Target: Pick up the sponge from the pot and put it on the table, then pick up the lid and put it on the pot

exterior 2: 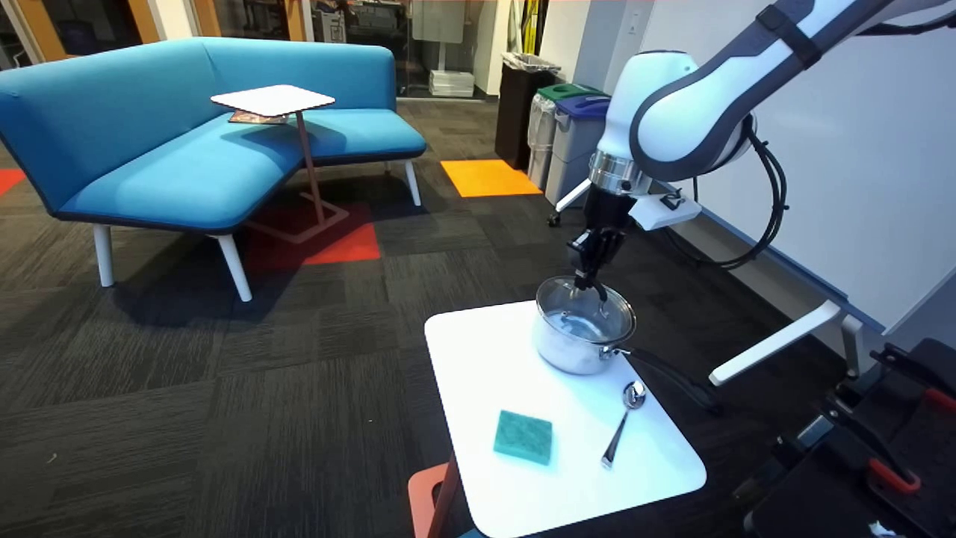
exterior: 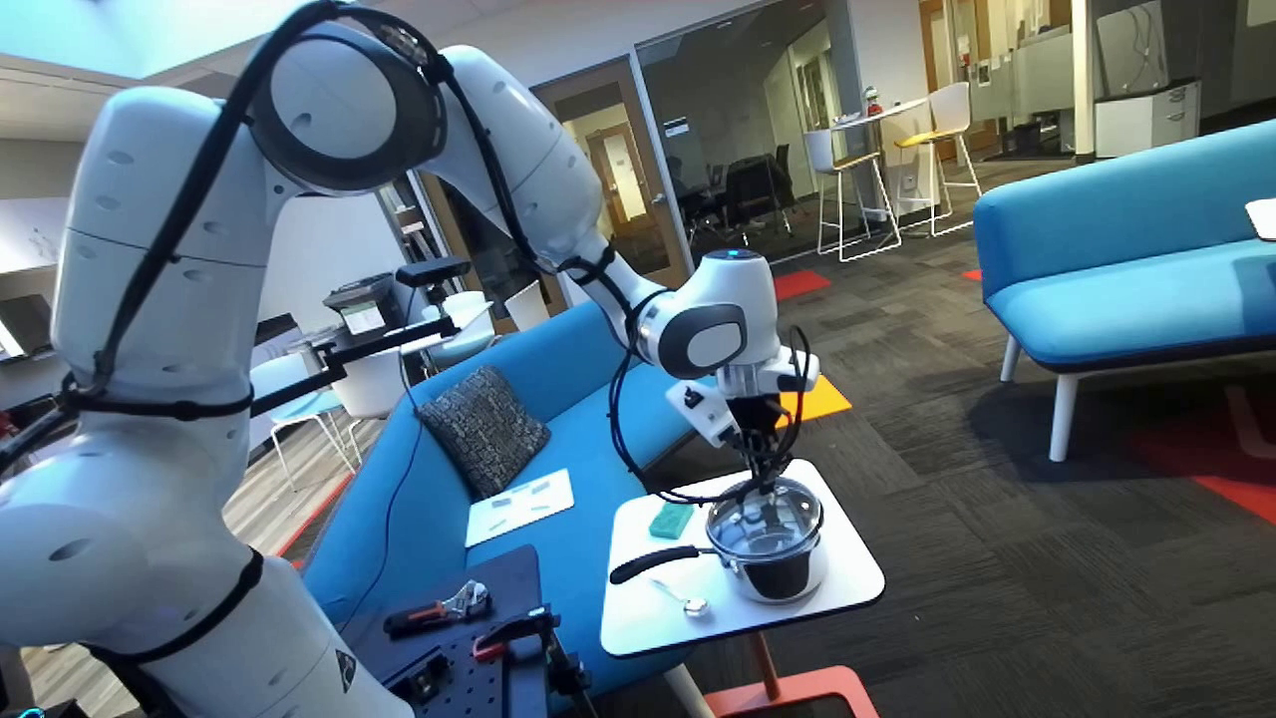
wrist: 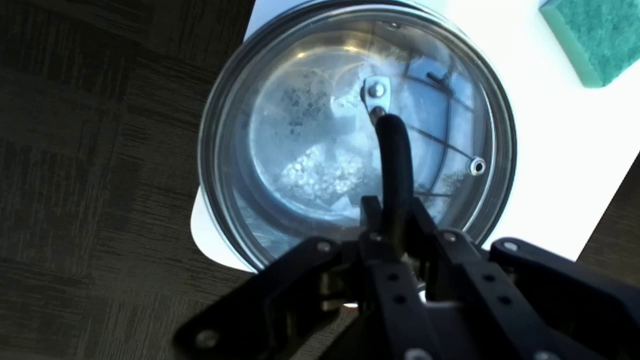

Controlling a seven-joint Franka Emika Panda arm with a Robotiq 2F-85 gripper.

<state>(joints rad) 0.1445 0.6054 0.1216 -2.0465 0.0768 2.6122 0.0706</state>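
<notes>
A: State of the gripper (wrist: 394, 215)?

B: Pinching the black handle (wrist: 396, 155) of the lid (wrist: 325, 135), one finger (wrist: 371, 212) on each side, per the wrist view.

A: Position of the lid?

B: Over the mouth of the pot (exterior 2: 571, 355). Clear glass within a metal rim; a small vent (wrist: 477, 166) sits near its edge. Whether it rests fully on the pot or is held just above, I cannot tell.

A: And the pot?

B: Upright on the table (exterior 2: 478, 359), close to an edge. Silvery body; a long black side handle (exterior 2: 676, 377) projects from it. Bright patches show through the glass; whether marks or reflections, I cannot tell.

A: The sponge (exterior 2: 523, 437)?

B: Out of the pot, lying flat on the table, apart from the pot. Green; both exterior views agree. The wrist view takes in only part of it, at the upper right.

A: Other items on the table?

B: A spoon (exterior 2: 622, 422), near the pot, its bowl end the nearer to it. It lies apart from the sponge.

A: Beside the table?

B: A blue sofa (exterior: 598, 439) bearing a grey patterned cushion (exterior: 483, 431), in an exterior view.
</notes>
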